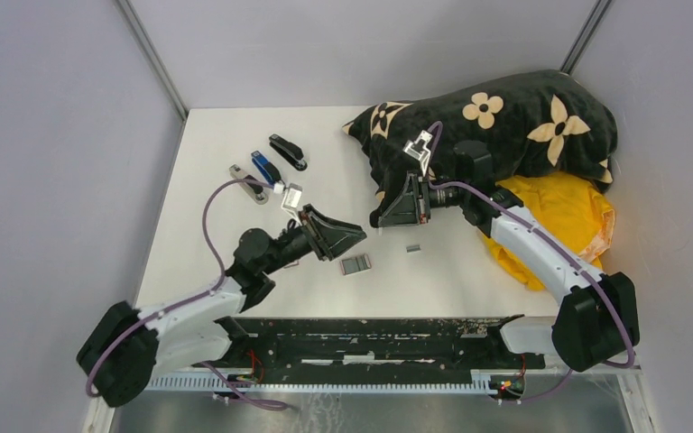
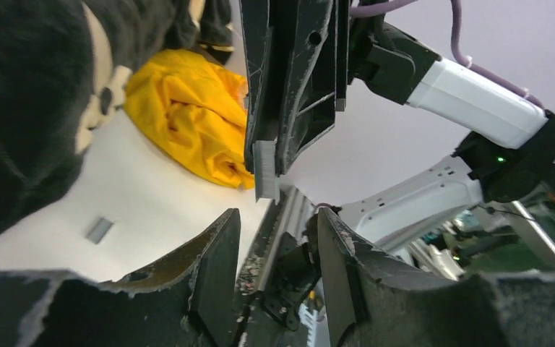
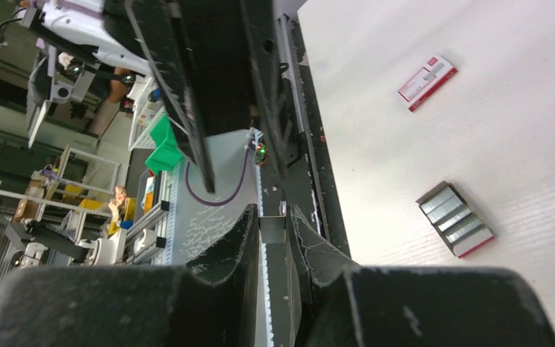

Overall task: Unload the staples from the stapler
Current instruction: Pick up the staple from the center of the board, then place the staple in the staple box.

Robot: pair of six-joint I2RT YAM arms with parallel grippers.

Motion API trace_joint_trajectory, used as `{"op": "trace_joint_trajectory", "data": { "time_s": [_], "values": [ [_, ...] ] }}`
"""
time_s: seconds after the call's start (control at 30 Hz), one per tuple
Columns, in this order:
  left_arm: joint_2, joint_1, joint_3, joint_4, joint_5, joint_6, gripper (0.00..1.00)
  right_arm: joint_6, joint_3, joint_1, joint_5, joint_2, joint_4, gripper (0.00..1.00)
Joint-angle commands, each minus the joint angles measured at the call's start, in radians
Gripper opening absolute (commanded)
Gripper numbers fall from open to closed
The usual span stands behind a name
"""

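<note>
My right gripper (image 3: 274,217) is shut on a short grey strip of staples (image 3: 273,228), held above the table. In the left wrist view the same strip (image 2: 266,170) sticks out of the right gripper's fingertips, just above my left gripper (image 2: 278,242). The left gripper is open with nothing between its fingers. From above, the two grippers (image 1: 357,236) (image 1: 379,218) point at each other mid-table, tips close together. Another loose strip (image 1: 412,247) lies flat on the table. Three staplers, black (image 1: 287,152), blue (image 1: 266,168) and grey (image 1: 248,183), lie at the back left, away from both grippers.
An open tray of staple strips (image 1: 355,264) sits just under the left gripper. A small white-and-red box (image 3: 426,82) lies on the table beyond it. A black flowered cloth (image 1: 496,126) and a yellow cloth (image 1: 564,216) are heaped at the back right, behind the right arm.
</note>
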Motion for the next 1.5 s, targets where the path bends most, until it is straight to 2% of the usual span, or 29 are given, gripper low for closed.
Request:
{"op": "trace_joint_trajectory", "data": {
  "time_s": [0.0,0.07,0.17,0.37,0.57,0.8,1.1,1.47],
  "values": [
    [-0.231,0.009,-0.002,-0.429,-0.215,0.249,0.51,-0.188,0.079,0.017,0.119,0.001,-0.204,0.18],
    [-0.314,0.009,-0.008,-0.608,-0.369,0.311,0.50,-0.298,0.127,0.044,0.214,0.022,-0.350,0.18],
    [-0.385,0.009,-0.046,-0.739,-0.571,0.350,0.48,-0.432,0.183,0.108,0.394,0.064,-0.519,0.19],
    [-0.330,0.008,-0.099,-0.703,-0.693,0.361,0.45,-0.497,0.226,0.313,0.719,0.149,-0.626,0.20],
    [-0.364,0.009,-0.149,-0.708,-0.858,0.389,0.45,-0.384,0.230,0.393,0.834,0.265,-0.555,0.21],
    [-0.457,0.009,-0.229,-0.659,-0.946,0.403,0.46,-0.248,0.287,0.417,0.912,0.392,-0.517,0.22],
    [-0.350,0.008,-0.249,-0.567,-0.978,0.413,0.46,-0.182,0.376,0.477,0.996,0.507,-0.530,0.22],
    [-0.319,0.008,-0.253,-0.544,-0.985,0.405,0.46,-0.106,0.373,0.502,1.146,0.522,-0.525,0.24]
  ]
}}
